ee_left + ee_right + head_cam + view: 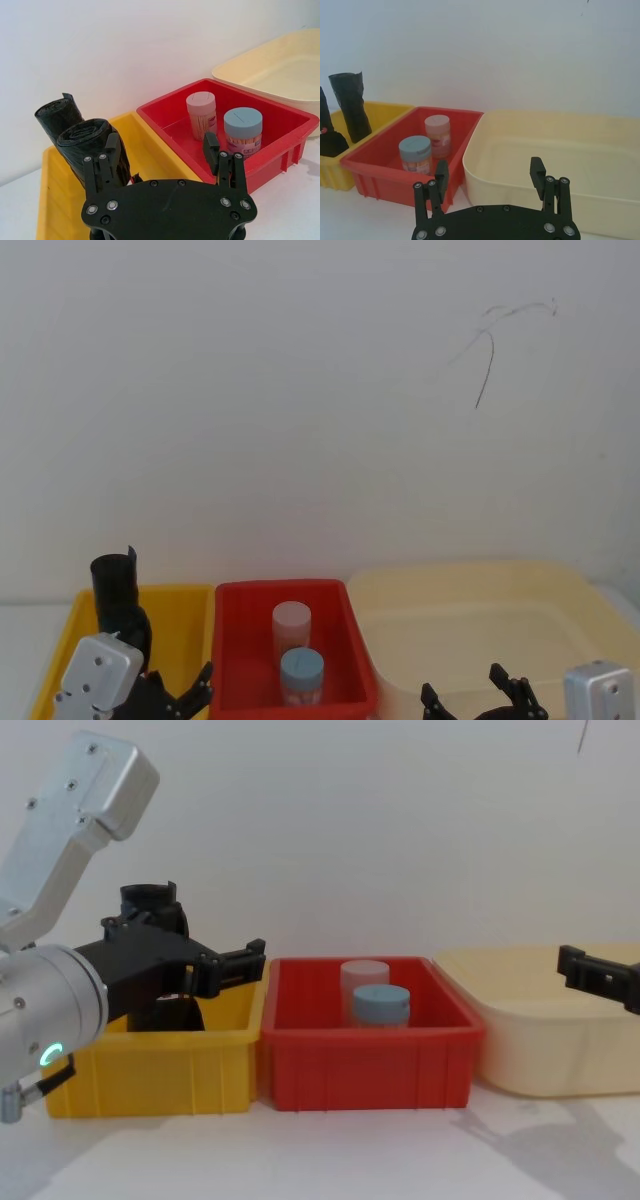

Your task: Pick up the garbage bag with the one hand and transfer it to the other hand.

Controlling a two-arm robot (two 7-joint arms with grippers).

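The spread left hand hangs beside the garbage bag, poised to straddle it; the right hand idles spread at right.

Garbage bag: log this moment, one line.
bag: yellow bin, ungrasped | left end effector: open, at bag | right end effector: open, by tub

Probably a lab: bare white wall, white table, plastic bins.
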